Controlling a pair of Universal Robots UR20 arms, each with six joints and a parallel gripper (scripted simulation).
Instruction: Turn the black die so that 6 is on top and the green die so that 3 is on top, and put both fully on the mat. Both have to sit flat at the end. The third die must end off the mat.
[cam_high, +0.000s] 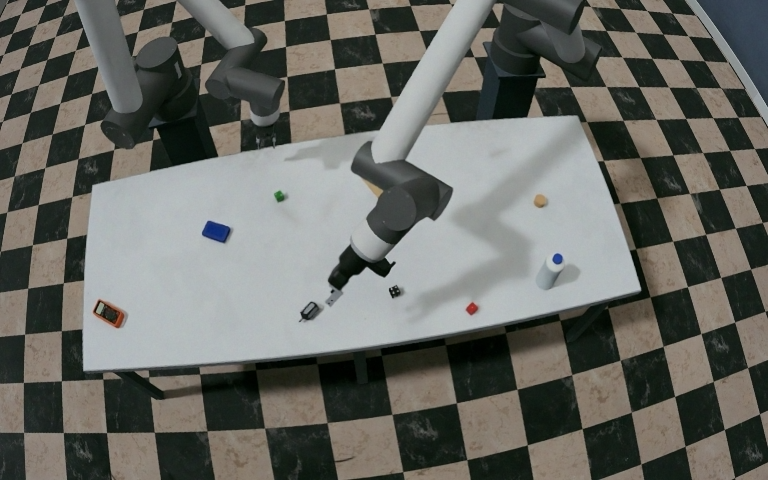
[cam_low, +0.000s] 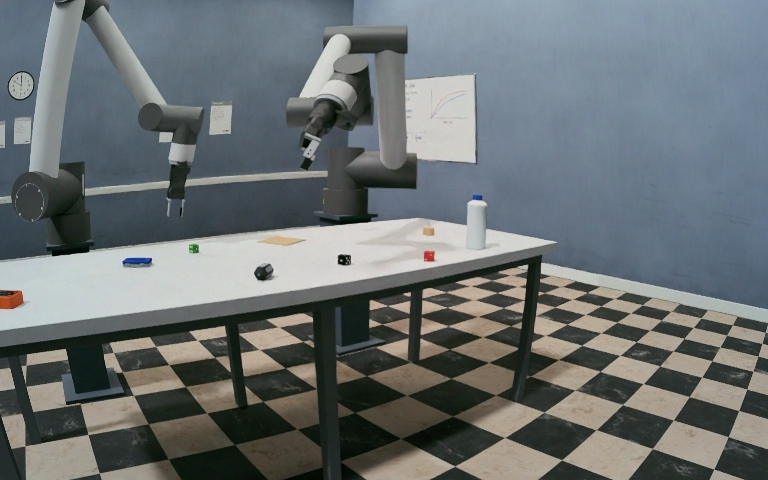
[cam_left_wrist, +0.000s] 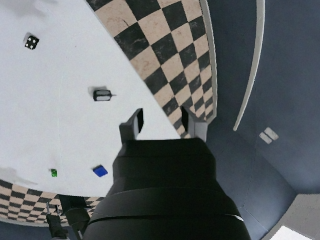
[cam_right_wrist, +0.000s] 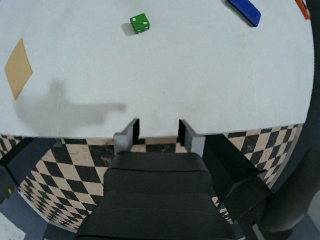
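The black die (cam_high: 394, 291) (cam_low: 344, 259) (cam_left_wrist: 31, 42) lies on the table, off the mat, with several white pips on top. The green die (cam_high: 279, 195) (cam_low: 193, 248) (cam_left_wrist: 54, 173) (cam_right_wrist: 140, 23) lies off the mat; its top number is too small to read surely. The red die (cam_high: 471, 308) (cam_low: 429, 255) lies near the front edge, off the mat. The tan mat (cam_low: 281, 241) (cam_right_wrist: 18, 70) is mostly hidden by the left arm in the top view. My left gripper (cam_low: 307, 161) (cam_left_wrist: 162, 115) is open, tilted and high above the table. My right gripper (cam_low: 175, 209) (cam_right_wrist: 159, 126) is open, high by the back edge.
A dark faceted object (cam_high: 309, 311) (cam_low: 263, 271) (cam_left_wrist: 102, 95) lies left of the black die in the top view. A blue box (cam_high: 215, 231) (cam_right_wrist: 245, 10), an orange meter (cam_high: 108, 313), a white bottle (cam_high: 548, 274) (cam_low: 476, 226) and a wooden disc (cam_high: 540, 200) (cam_low: 428, 231) also stand about.
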